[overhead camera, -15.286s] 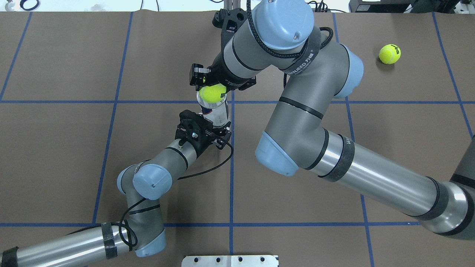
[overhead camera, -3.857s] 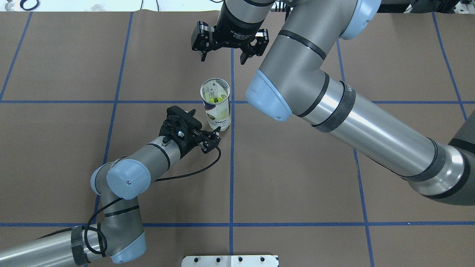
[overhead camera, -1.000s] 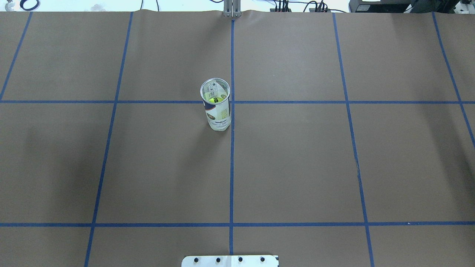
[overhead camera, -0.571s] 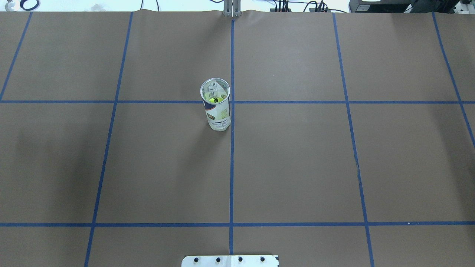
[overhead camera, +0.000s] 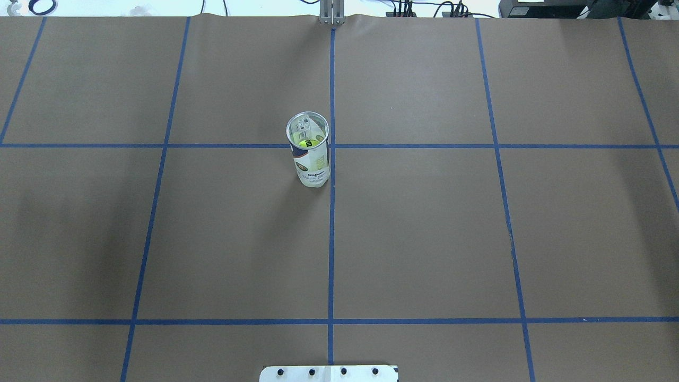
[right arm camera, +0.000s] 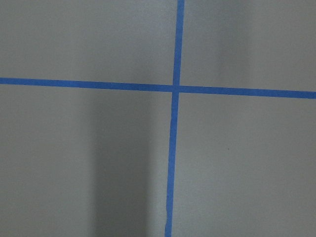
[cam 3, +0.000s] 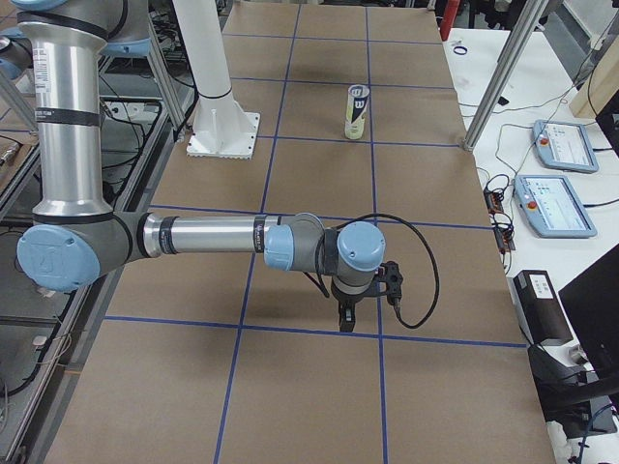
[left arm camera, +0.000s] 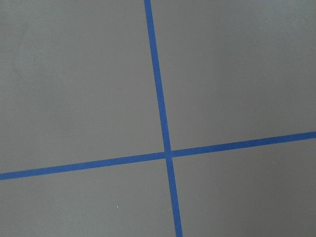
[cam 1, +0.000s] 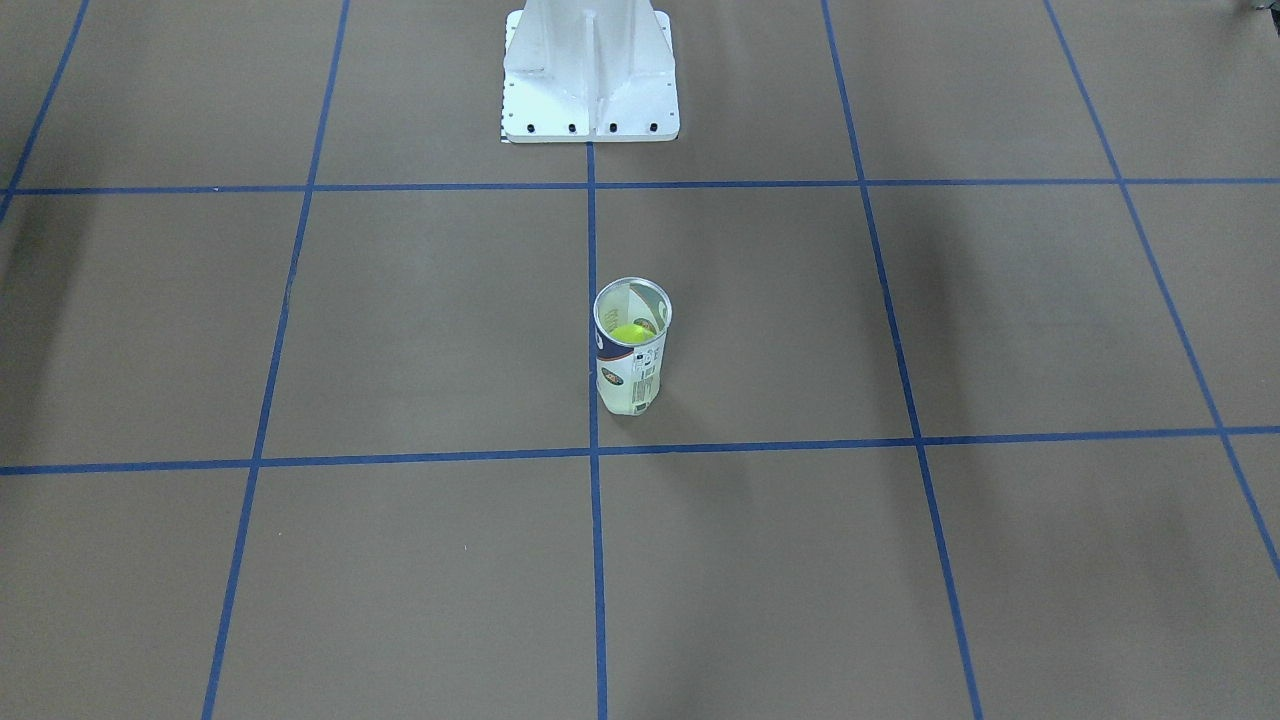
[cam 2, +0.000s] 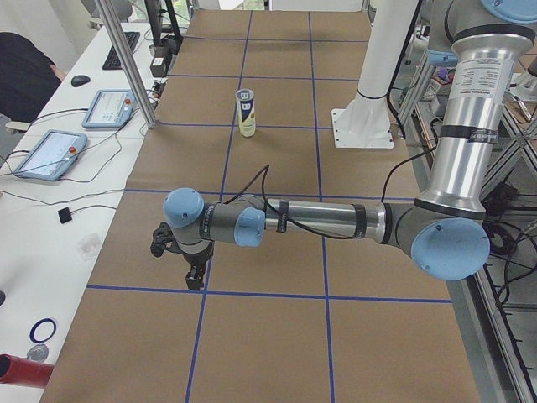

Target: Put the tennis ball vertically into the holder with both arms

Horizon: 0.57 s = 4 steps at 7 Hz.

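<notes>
Two black two-finger grippers showed only in the side views, both with their fingers wide open. No ball or tube showed at either. The wrist views gave only paper and crossed tape, no fingers.

The left gripper [cam 2: 191, 275] pointed down over the brown paper-covered table [overhead camera: 424, 239] at its left end. The right gripper [cam 3: 346, 317] did the same at the right end. Both were well apart from the clear plastic tube holder [overhead camera: 310, 162] with metal rim and white-and-navy label.

The holder stood upright near mid-table, just left of the centre blue tape line [overhead camera: 331, 239], its long axis vertical and its open mouth up. The yellow-green tennis ball [overhead camera: 306, 142] sat low inside it.

Judged: insertion done, both arms clear. Next move likely none, bar checking the tube's footing.
</notes>
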### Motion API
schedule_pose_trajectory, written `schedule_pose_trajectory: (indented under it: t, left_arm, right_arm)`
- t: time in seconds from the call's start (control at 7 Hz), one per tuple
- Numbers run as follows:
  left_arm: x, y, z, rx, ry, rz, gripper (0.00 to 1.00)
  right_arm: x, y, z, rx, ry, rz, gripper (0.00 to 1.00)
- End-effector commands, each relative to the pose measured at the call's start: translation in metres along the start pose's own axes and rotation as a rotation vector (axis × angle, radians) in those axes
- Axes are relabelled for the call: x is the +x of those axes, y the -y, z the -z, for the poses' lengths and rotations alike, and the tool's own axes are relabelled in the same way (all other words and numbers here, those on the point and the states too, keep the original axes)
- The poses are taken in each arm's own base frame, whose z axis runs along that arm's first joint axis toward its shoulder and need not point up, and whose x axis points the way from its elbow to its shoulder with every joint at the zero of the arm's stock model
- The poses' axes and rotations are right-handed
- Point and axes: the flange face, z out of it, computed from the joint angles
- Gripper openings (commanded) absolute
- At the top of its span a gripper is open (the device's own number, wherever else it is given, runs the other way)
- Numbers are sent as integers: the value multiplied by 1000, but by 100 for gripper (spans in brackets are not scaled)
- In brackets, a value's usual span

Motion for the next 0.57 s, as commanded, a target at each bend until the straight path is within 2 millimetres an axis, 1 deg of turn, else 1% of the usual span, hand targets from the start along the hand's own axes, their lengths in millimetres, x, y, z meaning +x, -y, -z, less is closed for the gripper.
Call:
schedule_pose_trajectory:
  t: [0.0, 0.14, 0.29, 0.43]
  left_arm:
    - [10, -4, 18, -9, 0, 25, 100]
    - [5, -11, 12, -21, 3, 34, 100]
    - [3, -12, 12, -22, 3, 37, 100]
    - [-11, -26, 13, -15, -4, 59, 100]
  right_arm:
    - [-8, 0, 6, 0, 1, 1, 99]
    - [-7, -1, 6, 0, 0, 3, 99]
    - [-6, -2, 5, 1, 0, 1, 99]
    - [-5, -1, 5, 0, -2, 1, 99]
